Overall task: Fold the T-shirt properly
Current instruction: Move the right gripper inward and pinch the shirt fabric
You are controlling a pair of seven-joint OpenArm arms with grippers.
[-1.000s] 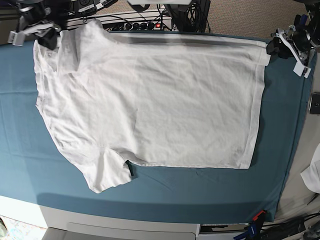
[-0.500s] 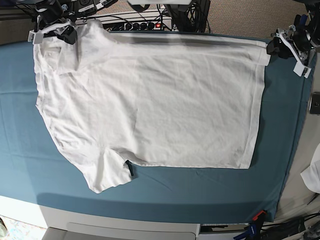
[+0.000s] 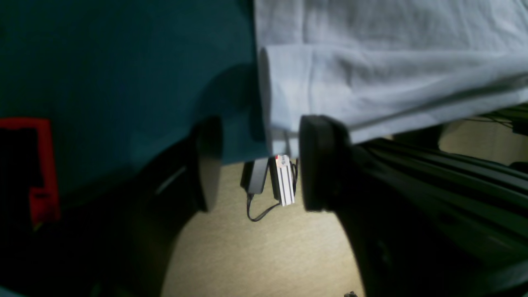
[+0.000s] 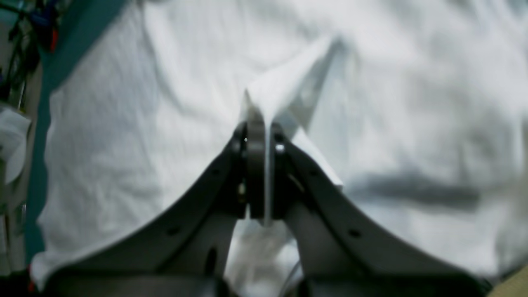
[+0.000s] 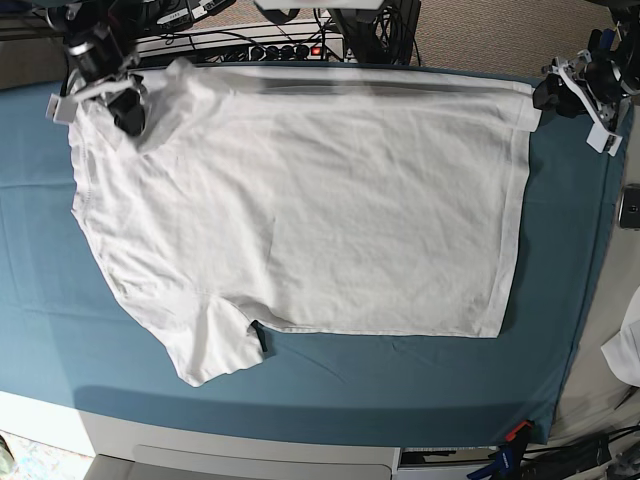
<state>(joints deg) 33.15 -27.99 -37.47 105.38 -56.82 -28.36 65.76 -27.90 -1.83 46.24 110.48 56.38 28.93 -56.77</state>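
Note:
The white T-shirt (image 5: 300, 210) lies spread flat on the teal-blue sheet (image 5: 400, 380), neck end at the left and hem at the right. My right gripper (image 5: 125, 100) is at its far left corner. In the right wrist view it (image 4: 260, 136) is shut on a raised fold of the shirt (image 4: 288, 70). My left gripper (image 5: 558, 95) is at the far right hem corner. In the left wrist view its jaws (image 3: 255, 165) stand open, one on each side of the shirt's hem corner (image 3: 284, 103), which hangs over the table's edge.
A power strip and cables (image 5: 280, 48) run behind the table's far edge. A small dark device (image 5: 630, 207) and a white fabric scrap (image 5: 628, 350) lie off the right edge. A red clamp (image 5: 515, 432) sits at the near right corner. A power adapter (image 3: 258, 177) lies on the floor.
My right gripper has moved right and then toward the near side over the shirt's far left corner, holding fabric; the folded-over sleeve there has shifted. The left arm has not moved.

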